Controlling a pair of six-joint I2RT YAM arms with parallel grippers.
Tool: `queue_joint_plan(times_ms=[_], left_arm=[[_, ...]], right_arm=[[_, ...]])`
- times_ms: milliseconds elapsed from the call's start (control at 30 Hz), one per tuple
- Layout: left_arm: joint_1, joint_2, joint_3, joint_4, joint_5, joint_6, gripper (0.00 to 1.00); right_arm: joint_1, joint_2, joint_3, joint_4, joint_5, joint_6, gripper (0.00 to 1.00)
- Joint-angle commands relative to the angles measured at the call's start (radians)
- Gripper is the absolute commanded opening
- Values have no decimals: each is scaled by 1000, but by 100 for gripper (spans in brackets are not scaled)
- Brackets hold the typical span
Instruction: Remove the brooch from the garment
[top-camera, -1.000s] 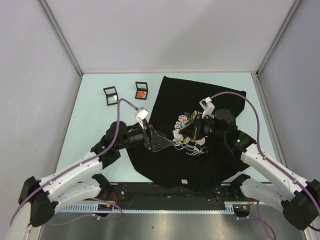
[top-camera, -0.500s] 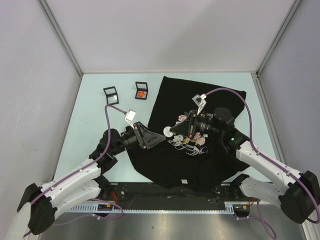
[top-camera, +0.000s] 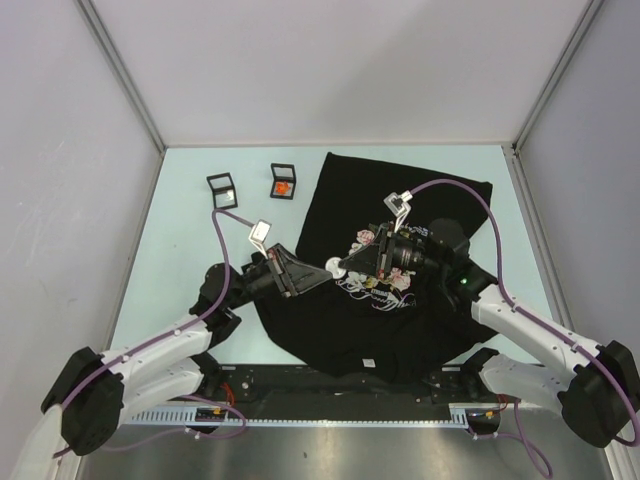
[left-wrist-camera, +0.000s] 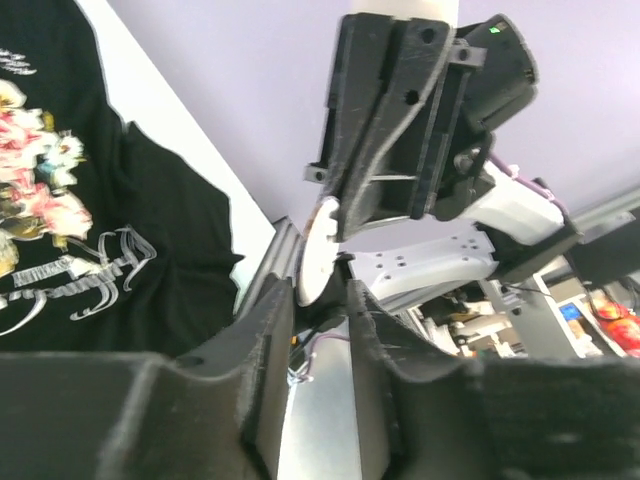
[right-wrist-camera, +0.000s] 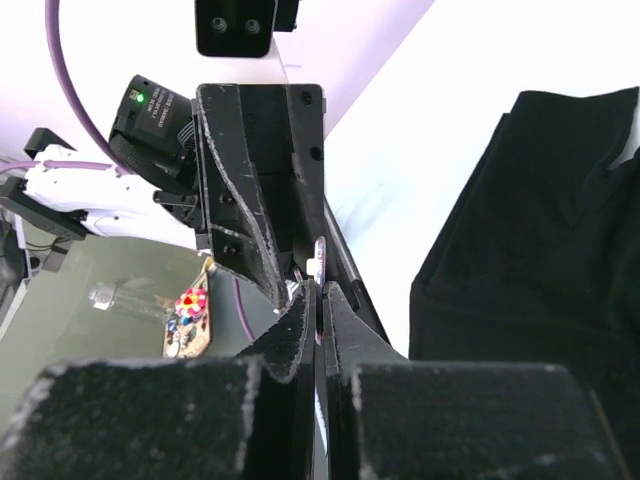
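Holding the brooch (top-camera: 333, 266) in the air, my right gripper (top-camera: 344, 265) had its jaws pressed together on the thin white disc. In the right wrist view the disc showed edge-on between the fingers (right-wrist-camera: 296, 322). My left gripper (left-wrist-camera: 320, 295) faced the right one nose to nose, its jaws partly apart and straddling the free rim of the same disc. A sliver of gap showed on one side, and I could not tell whether the other finger touched the rim.

The two grippers met above the black T-shirt (top-camera: 345, 190), over the side nearer my left arm and just beside the printed roses (top-camera: 388, 288) and the white cursive lettering under them. As far as the wrist views showed, the brooch hung apart from the cloth.

The T-shirt lay spread flat on the pale table (top-camera: 190, 230), its near hem reaching the edge between my arm bases. Two small black-framed boxes (top-camera: 221, 190) stood on the table by the shirt's far corner on my left. The one closer to the shirt (top-camera: 283, 181) had something orange inside.
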Motion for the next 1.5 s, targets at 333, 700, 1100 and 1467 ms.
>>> queue_joint_plan(times_ms=[333, 700, 1100, 1467], left_arm=[[9, -37, 53, -51, -6, 63, 0], [7, -151, 113, -330, -127, 162, 0], [7, -200, 113, -393, -173, 139, 0], [7, -221, 107, -413, -189, 134, 0]], right_arm=[[6, -13, -15, 59, 34, 42, 14], [81, -36, -20, 15, 204, -2, 57], [202, -5, -20, 50, 446, -13, 49], [236, 42, -20, 104, 505, 8, 36]])
